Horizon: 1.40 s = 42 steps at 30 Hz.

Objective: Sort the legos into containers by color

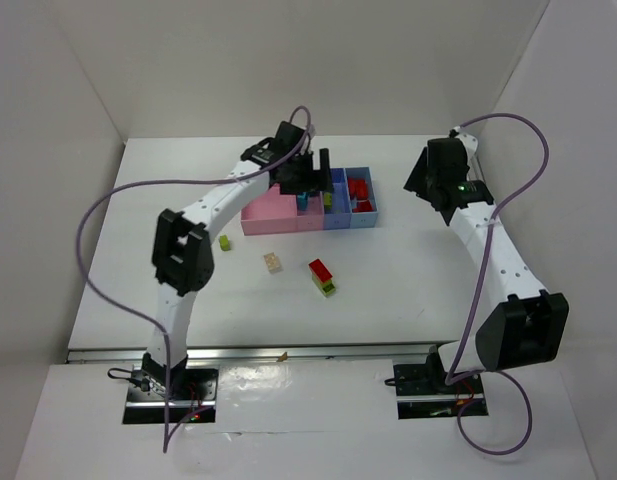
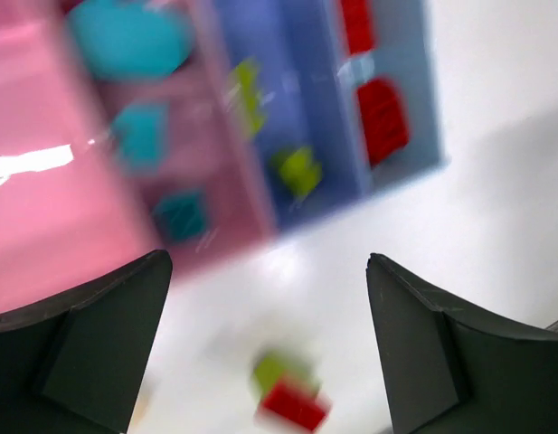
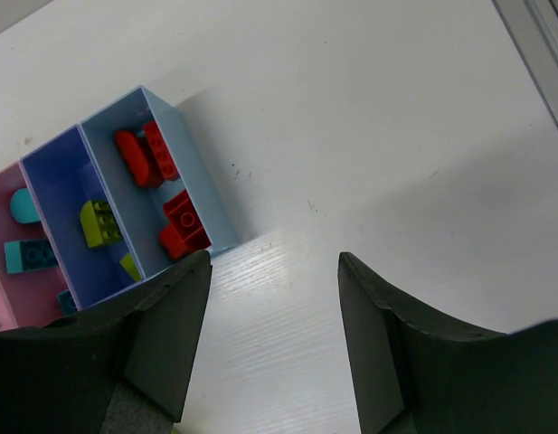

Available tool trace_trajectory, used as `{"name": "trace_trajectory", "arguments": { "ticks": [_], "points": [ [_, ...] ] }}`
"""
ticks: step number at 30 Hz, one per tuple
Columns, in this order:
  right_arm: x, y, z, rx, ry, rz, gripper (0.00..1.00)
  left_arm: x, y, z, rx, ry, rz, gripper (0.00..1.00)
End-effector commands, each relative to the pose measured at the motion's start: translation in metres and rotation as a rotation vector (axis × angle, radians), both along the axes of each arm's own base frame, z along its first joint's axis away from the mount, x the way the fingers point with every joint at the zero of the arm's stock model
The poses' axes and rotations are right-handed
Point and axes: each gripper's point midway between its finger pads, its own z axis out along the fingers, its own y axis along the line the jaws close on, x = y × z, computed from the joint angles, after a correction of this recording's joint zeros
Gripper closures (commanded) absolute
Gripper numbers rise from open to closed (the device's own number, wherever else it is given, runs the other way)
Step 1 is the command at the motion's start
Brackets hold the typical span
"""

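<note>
We note the left hand (image 2: 267, 267) released, wide and empty, above the containers (image 1: 260, 214), hiding the row's middle from overhead. Right hand (image 3: 271, 262) parted, empty, over open bench (image 3: 351, 136) right of the row. Loose legos (image 1: 322, 276) lie on the near side; the left wrist view is blurred.

White table (image 1: 438, 270): matte top, with a few faint dark specks showing in the right wrist view. White walls (image 1: 318, 60) close it in at the back and on both sides. A metal rail (image 1: 318, 352) runs along the near table edge. A glossy white board (image 1: 308, 420) lies just in front of the rail and catches glare.
</note>
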Motion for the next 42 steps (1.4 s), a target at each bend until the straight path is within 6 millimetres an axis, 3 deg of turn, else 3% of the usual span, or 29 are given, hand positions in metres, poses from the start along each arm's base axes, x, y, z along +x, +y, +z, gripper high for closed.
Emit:
{"name": "trace_trajectory", "arguments": {
  "ticks": [1,2,3,5,6,9,10,11,13,15,22,25,32,34,36,38,42],
  "points": [
    [0.006,0.001,0.0,0.017,-0.022,-0.004,0.34,-0.023,0.084,0.063,0.116,-0.123,0.152,0.0],
    [0.009,0.003,-0.002,0.024,-0.023,0.006,0.34,-0.038,0.104,0.08,0.118,-0.139,0.18,0.0],
    [0.011,0.003,-0.008,0.022,-0.008,0.006,0.34,-0.056,0.125,0.05,0.174,-0.065,0.212,0.0],
    [0.015,0.011,-0.017,0.038,0.005,0.044,0.34,-0.073,0.161,0.035,0.213,-0.012,0.283,0.0],
    [0.017,0.013,-0.015,0.046,-0.008,0.053,0.34,-0.093,0.179,0.018,0.246,0.03,0.303,0.0],
    [0.023,0.019,-0.03,0.062,0.027,0.078,0.34,-0.11,0.211,-0.008,0.279,0.102,0.385,0.0],
    [0.026,0.024,-0.024,0.064,0.007,0.088,0.34,-0.12,0.219,-0.026,0.299,0.152,0.411,0.02],
    [0.028,0.026,-0.024,0.069,0.009,0.095,0.34,-0.123,0.228,-0.031,0.297,0.171,0.444,0.04],
    [0.028,0.03,-0.024,0.069,0.01,0.106,0.34,-0.13,0.236,-0.05,0.288,0.218,0.496,0.07],
    [0.03,0.031,-0.02,0.07,0.001,0.106,0.34,-0.131,0.242,-0.056,0.28,0.221,0.533,0.11],
    [0.028,0.03,-0.022,0.069,0.01,0.106,0.34,-0.115,0.253,-0.09,0.242,0.265,0.578,0.18],
    [0.028,0.03,-0.022,0.069,0.01,0.106,0.34,-0.104,0.259,-0.095,0.238,0.265,0.6,0.22],
    [0.026,0.028,-0.024,0.063,0.018,0.098,0.34,-0.095,0.252,-0.118,0.252,0.305,0.57,0.28],
    [0.026,0.028,-0.024,0.063,0.018,0.098,0.34,-0.092,0.255,-0.116,0.263,0.29,0.581,0.37],
    [0.026,0.028,-0.024,0.063,0.018,0.098,0.34,-0.093,0.258,-0.113,0.269,0.287,0.599,0.56],
    [0.025,0.028,-0.025,0.062,0.027,0.098,0.34,-0.088,0.262,-0.096,0.273,0.24,0.621,0.67],
    [0.024,0.028,-0.021,0.063,0.018,0.098,0.34,-0.083,0.271,-0.057,0.273,0.151,0.625,0.68]
  ]
}}
